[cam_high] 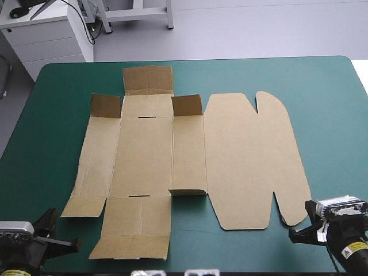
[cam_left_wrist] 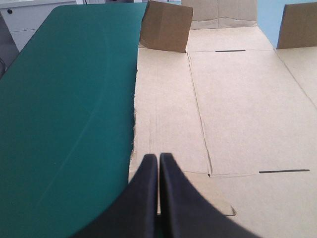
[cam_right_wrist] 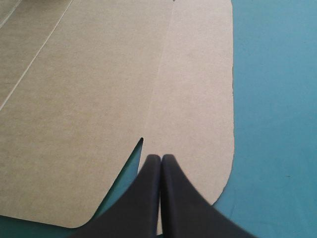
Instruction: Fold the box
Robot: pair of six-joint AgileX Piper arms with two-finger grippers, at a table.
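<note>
The brown box lies spread out as a flat cut sheet in the middle of the teal-green table. Three flaps at its far side stand raised, and a small flap is lifted near the middle. The rounded lid panel lies flat on the right. My left gripper is shut and empty near the table's front left, its tip hovering by the box's near left panel. My right gripper is shut and empty too, its tip just short of the lid's near right corner.
A grey cabinet and a frame's legs stand beyond the table's far edge. Bare teal-green cover stretches left of the box, and more lies to its right.
</note>
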